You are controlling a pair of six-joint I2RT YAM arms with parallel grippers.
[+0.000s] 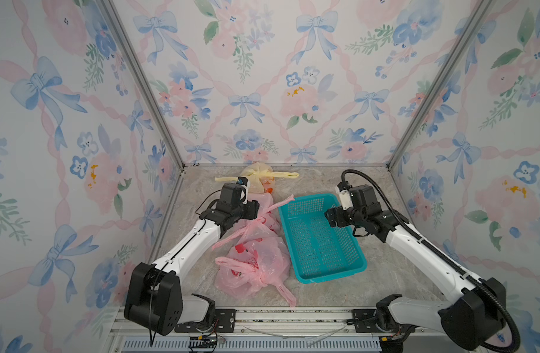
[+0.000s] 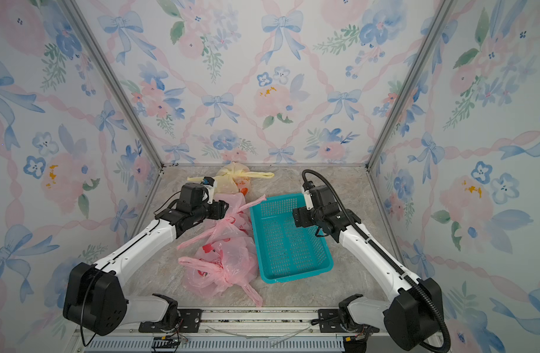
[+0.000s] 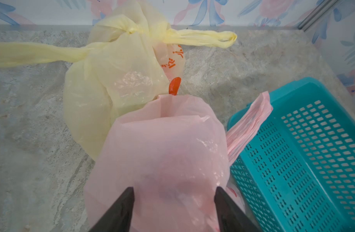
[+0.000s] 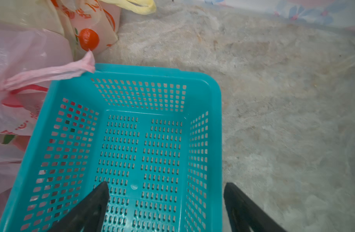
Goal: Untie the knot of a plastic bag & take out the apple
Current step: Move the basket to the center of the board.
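Three tied plastic bags lie in a row left of the basket: a yellow bag (image 1: 256,175) at the back, a pink bag (image 1: 264,224) in the middle and another pink bag (image 1: 253,269) in front. My left gripper (image 3: 174,189) is on the middle pink bag (image 3: 164,144), its jaws apart around a rounded bulge in the film. Whether they press it I cannot tell. That bag's twisted handle (image 3: 251,122) rests on the basket's corner. The apple is hidden. My right gripper (image 4: 166,183) hangs open over the basket with nothing between its fingers.
The teal perforated basket (image 1: 317,244) stands right of the bags with nothing in it. The yellow bag's knot (image 3: 132,30) and long handles lie near the back wall. Side walls close the table in.
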